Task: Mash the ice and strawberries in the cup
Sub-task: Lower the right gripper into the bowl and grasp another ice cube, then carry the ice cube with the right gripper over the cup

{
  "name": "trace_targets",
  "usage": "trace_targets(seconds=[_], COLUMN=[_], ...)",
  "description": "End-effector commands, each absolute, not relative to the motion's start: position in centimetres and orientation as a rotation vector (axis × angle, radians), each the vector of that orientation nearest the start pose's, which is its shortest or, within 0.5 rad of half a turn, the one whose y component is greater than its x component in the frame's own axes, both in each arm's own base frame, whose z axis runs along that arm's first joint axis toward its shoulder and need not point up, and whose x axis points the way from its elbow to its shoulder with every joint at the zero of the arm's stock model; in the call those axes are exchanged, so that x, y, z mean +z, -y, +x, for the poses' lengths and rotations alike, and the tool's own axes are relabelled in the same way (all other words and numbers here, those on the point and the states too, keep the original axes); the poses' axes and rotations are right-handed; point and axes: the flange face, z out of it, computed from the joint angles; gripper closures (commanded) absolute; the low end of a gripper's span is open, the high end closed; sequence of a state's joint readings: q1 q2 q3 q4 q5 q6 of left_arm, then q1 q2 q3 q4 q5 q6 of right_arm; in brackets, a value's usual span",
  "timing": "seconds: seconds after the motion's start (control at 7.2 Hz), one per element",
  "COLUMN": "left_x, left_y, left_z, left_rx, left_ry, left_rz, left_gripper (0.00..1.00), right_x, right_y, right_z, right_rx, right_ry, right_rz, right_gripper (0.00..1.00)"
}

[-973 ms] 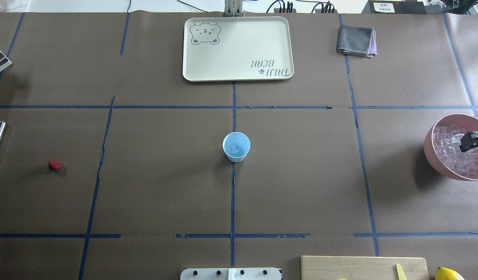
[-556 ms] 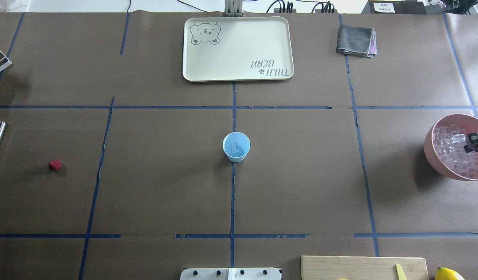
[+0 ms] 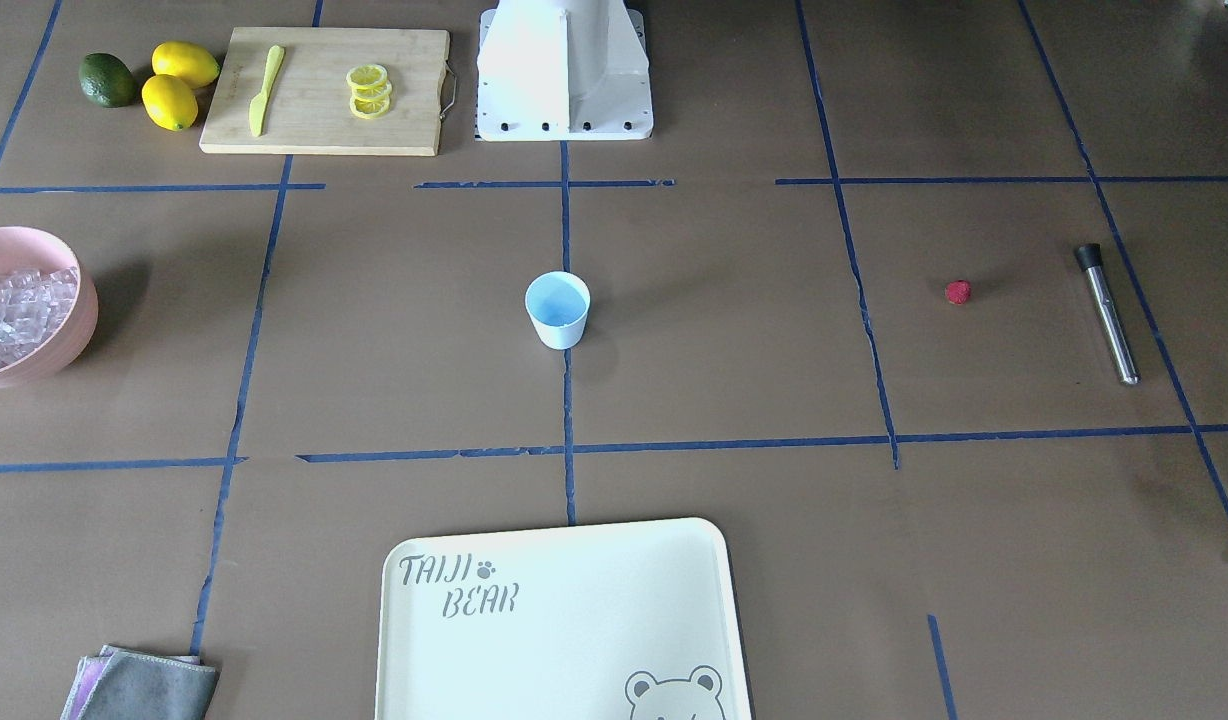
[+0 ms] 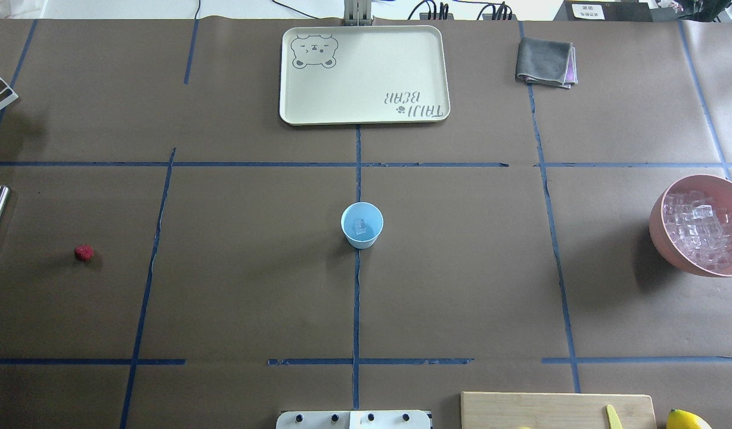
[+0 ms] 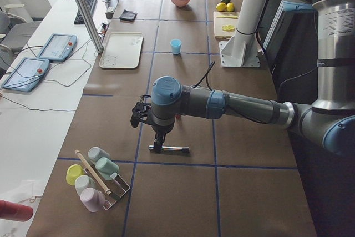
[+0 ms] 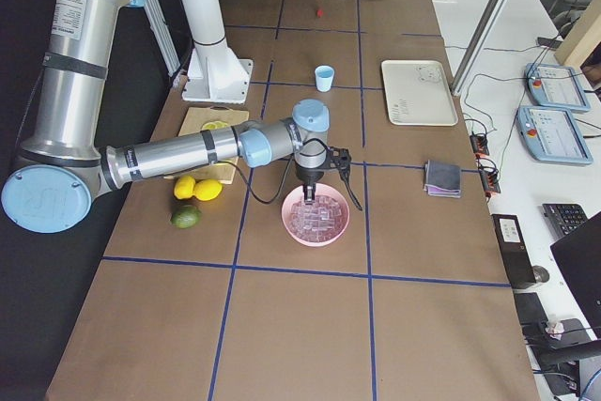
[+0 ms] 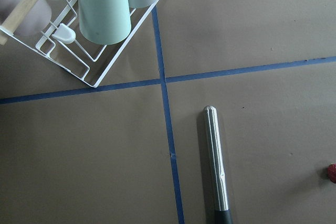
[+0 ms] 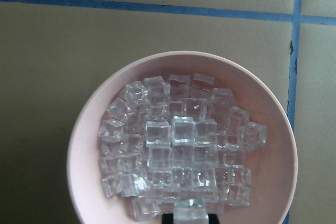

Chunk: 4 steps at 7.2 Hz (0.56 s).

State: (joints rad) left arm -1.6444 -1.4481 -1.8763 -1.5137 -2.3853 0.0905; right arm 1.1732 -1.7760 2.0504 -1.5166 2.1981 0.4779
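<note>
The right gripper (image 6: 308, 198) has just lifted off the ice pile. A second ago its black fingers sat low over the middle of the pink bowl (image 8: 84, 156); now, from overhead, only a dark sliver of them shows over the bowl, at the picture's right edge. The bowl has not shifted.

Right wrist view: one clear cube sits framed between the two dark fingertips at the bottom of the picture. The fingers look closed to a cube's width, apparently pinching it. Directly below them lies the rest of the ice (image 8: 178, 145), heaped in the bowl.

This looks like a second cube on its way to the cup (image 4: 362, 224). The cup stands upright at the table's centre, well apart from these fingers, with one cube (image 4: 360, 226) already inside.

The strawberry (image 4: 84, 252) lies on the bare table beyond the cup, farthest from the right fingers, untouched. A metal muddler (image 3: 1107, 313) lies near it. The left gripper (image 5: 161, 137) hangs above the muddler; I cannot tell how far its fingers are open. Nothing is mashed yet.
</note>
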Motion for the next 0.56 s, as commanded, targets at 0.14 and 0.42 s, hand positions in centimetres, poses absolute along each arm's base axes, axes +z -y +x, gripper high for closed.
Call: trace_targets(seconds=[0.14,0.42], left_x=[56.9,57.3], left_y=[43.5,43.1], left_z=[-9.3,-9.3], left_rx=[0.066,0.063], left_ry=[-0.8,-0.802], left_rz=[0.182,0.175], left_gripper=[0.0,0.0], right_x=[36.0,26.2], right_y=[46.5,48.0], right_z=[-12.8,-23.2], right_rx=[-0.031,-0.008], right_ry=[0.69,0.71], right_rz=[-0.004,-0.067], right_gripper=[1.0,1.0])
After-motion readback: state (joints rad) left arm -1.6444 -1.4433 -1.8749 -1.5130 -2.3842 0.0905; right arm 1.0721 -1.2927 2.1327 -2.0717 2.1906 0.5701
